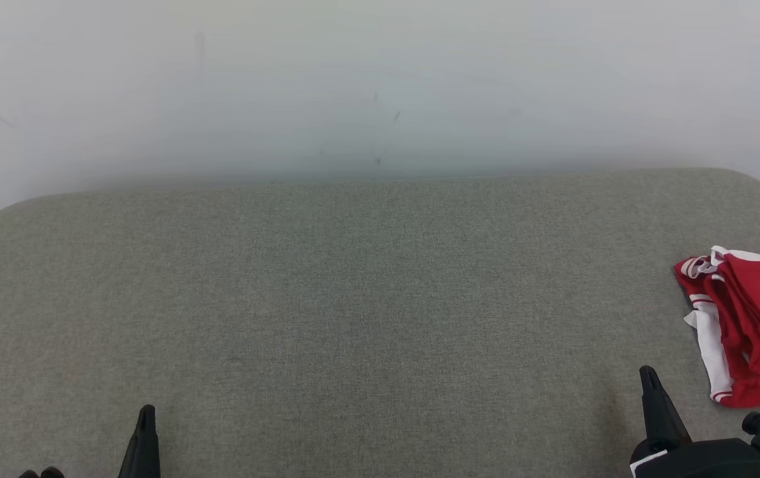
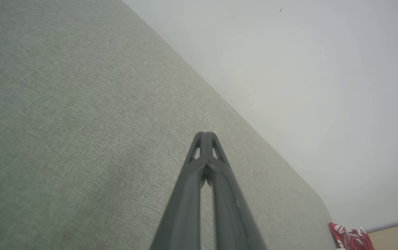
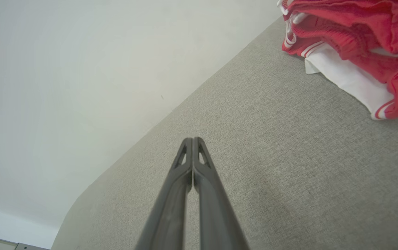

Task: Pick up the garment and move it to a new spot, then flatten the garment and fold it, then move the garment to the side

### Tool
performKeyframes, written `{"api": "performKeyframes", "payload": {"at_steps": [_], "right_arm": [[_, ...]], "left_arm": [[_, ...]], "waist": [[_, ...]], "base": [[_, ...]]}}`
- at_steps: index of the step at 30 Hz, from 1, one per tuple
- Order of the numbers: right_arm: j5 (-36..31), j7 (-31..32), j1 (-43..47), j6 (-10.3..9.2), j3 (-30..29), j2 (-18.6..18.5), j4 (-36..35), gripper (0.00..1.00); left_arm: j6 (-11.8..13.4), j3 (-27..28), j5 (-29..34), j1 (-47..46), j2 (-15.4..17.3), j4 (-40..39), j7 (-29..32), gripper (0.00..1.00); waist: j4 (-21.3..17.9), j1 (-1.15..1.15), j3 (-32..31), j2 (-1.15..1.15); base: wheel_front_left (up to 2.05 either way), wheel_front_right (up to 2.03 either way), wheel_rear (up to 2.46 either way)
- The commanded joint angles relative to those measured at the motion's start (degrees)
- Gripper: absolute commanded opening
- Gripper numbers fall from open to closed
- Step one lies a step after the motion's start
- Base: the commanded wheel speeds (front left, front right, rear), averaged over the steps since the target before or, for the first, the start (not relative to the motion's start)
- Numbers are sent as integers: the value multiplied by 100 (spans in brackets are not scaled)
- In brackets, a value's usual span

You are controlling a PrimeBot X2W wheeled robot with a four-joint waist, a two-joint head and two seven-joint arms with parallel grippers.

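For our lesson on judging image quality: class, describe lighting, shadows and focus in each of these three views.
Head view: flat, even light, no glare; wall hazy above the grey cushion; red garment cropped at the right edge. Left wrist view: left gripper soft near the bottom edge, weave sharp. Right wrist view: garment crisp, right gripper slightly soft.

The head view looks forward and down from above onto a grey fabric surface (image 1: 353, 299), with a pale wall (image 1: 380, 79) across the upper frame. The left wrist view sights low along the left gripper (image 2: 205, 133) and the right wrist view along the right gripper (image 3: 192, 139). Both sit close over that fabric, with the wall running diagonally. All three share the red-and-white garment (image 1: 751, 325): head view's right edge, left wrist's lower right, right wrist's upper right.
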Motion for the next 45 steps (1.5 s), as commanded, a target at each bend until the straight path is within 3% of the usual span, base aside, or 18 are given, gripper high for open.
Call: {"api": "performKeyframes", "payload": {"at_steps": [1, 45], "right_arm": [[170, 32, -132, -3, -34, 3, -66, 0], [2858, 547, -399, -8, -285, 114, 15, 0]], "left_arm": [[-10, 30, -167, -146, 31, -59, 33, 0], [-48, 101, -2837, -479, 50, -3, 777, 0]], "waist": [[-1, 0, 0, 0], [-67, 0, -3, 0]], "base": [[0, 0, 0], [0, 0, 0]]}}
